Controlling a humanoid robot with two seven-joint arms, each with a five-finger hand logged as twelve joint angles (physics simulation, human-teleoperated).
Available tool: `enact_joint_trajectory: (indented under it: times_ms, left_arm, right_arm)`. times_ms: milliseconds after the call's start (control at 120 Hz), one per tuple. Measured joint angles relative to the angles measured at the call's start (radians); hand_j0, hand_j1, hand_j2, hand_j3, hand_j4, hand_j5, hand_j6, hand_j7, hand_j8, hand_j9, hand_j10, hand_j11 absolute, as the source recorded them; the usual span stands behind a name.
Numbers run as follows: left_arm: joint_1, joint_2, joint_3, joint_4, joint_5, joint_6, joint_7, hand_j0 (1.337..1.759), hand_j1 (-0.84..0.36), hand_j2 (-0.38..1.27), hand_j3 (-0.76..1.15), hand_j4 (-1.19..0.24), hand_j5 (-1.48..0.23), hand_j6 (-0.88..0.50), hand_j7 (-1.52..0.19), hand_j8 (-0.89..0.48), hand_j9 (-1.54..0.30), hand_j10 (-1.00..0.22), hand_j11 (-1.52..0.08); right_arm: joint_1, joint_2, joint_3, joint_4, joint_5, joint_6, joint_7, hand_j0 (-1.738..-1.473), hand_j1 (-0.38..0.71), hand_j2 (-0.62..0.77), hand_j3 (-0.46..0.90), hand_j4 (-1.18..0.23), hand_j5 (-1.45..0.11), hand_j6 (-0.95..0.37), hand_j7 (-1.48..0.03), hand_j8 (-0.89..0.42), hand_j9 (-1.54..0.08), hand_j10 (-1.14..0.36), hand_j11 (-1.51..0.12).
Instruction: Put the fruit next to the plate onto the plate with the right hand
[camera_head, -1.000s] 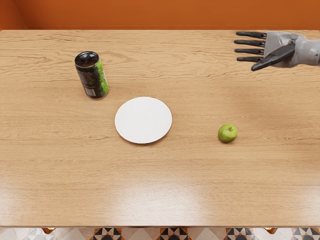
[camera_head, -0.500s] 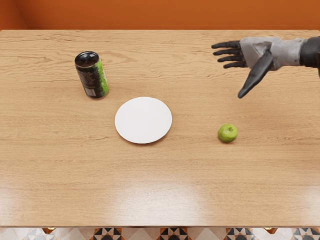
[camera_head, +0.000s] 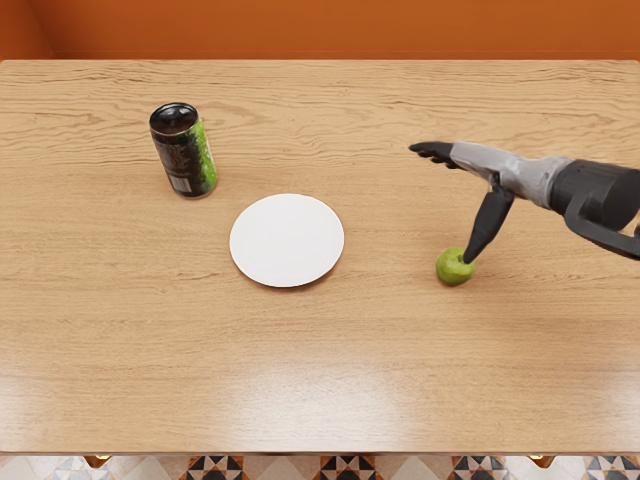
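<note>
A small green apple (camera_head: 453, 268) lies on the wooden table, to the right of a white round plate (camera_head: 287, 240). My right hand (camera_head: 462, 195) reaches in from the right edge and hovers just above the apple. Its fingers are spread: the thumb points down and its tip is at the apple's top, while the other fingers stretch out to the left, above the table. The hand holds nothing. The plate is bare. My left arm does not show.
A black and green drink can (camera_head: 184, 150) stands upright at the back left, up and left of the plate. An orange wall runs behind the table's far edge. The near edge lies along the bottom of the picture.
My right hand has come down and forward from the table's far right corner to just over the apple, with its fingers still spread. Apple, plate and can have not moved.
</note>
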Motion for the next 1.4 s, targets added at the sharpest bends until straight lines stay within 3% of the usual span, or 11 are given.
enact_joint_trajectory:
  times_ms: [417, 567, 675, 833, 1250, 1400]
  left_arm:
    - [0.000, 0.000, 0.000, 0.000, 0.000, 0.000, 0.000, 1.658, 0.07, 0.05, 0.00, -0.23, -0.30, -0.23, -0.30, -0.23, -0.30, -0.23, -0.30]
    - [0.000, 0.000, 0.000, 0.000, 0.000, 0.000, 0.000, 1.658, 0.07, 0.05, 0.00, -0.23, -0.30, -0.23, -0.30, -0.23, -0.30, -0.23, -0.30]
    - [0.000, 0.000, 0.000, 0.000, 0.000, 0.000, 0.000, 1.658, 0.07, 0.05, 0.00, -0.23, -0.30, -0.23, -0.30, -0.23, -0.30, -0.23, -0.30]
    - [0.000, 0.000, 0.000, 0.000, 0.000, 0.000, 0.000, 1.658, 0.07, 0.05, 0.00, -0.23, -0.30, -0.23, -0.30, -0.23, -0.30, -0.23, -0.30]
    - [0.000, 0.000, 0.000, 0.000, 0.000, 0.000, 0.000, 1.658, 0.07, 0.05, 0.00, -0.23, -0.30, -0.23, -0.30, -0.23, -0.30, -0.23, -0.30]
    - [0.000, 0.000, 0.000, 0.000, 0.000, 0.000, 0.000, 1.658, 0.07, 0.05, 0.00, -0.23, -0.30, -0.23, -0.30, -0.23, -0.30, -0.23, -0.30]
  right_arm:
    - [-0.154, 0.039, -0.037, 0.037, -0.115, -0.176, -0.027, -1.658, -0.18, -0.03, 0.00, -0.14, -0.18, -0.14, -0.18, -0.14, -0.18, -0.14, -0.18]
    - [-0.169, 0.056, -0.047, 0.045, -0.191, -0.209, -0.092, -1.658, -0.15, -0.03, 0.00, -0.18, -0.22, -0.18, -0.22, -0.18, -0.22, -0.17, -0.22]
    - [-0.172, 0.078, -0.062, 0.048, -0.275, -0.247, -0.179, -1.658, -0.13, -0.03, 0.00, -0.18, -0.24, -0.19, -0.23, -0.19, -0.24, -0.18, -0.23]
    - [-0.184, 0.100, -0.078, 0.053, -0.324, -0.281, -0.223, -1.658, -0.10, -0.04, 0.00, -0.21, -0.27, -0.21, -0.27, -0.21, -0.27, -0.21, -0.27]
    - [-0.213, 0.127, -0.098, 0.056, -0.356, -0.330, -0.261, -1.658, 0.16, -0.06, 0.00, -0.44, -0.56, -0.44, -0.56, -0.44, -0.56, -0.44, -0.56]
    - [-0.217, 0.137, -0.098, 0.056, -0.356, -0.343, -0.263, -1.658, 0.23, -0.05, 0.00, -0.48, -0.62, -0.48, -0.62, -0.44, -0.62, -0.48, -0.62]
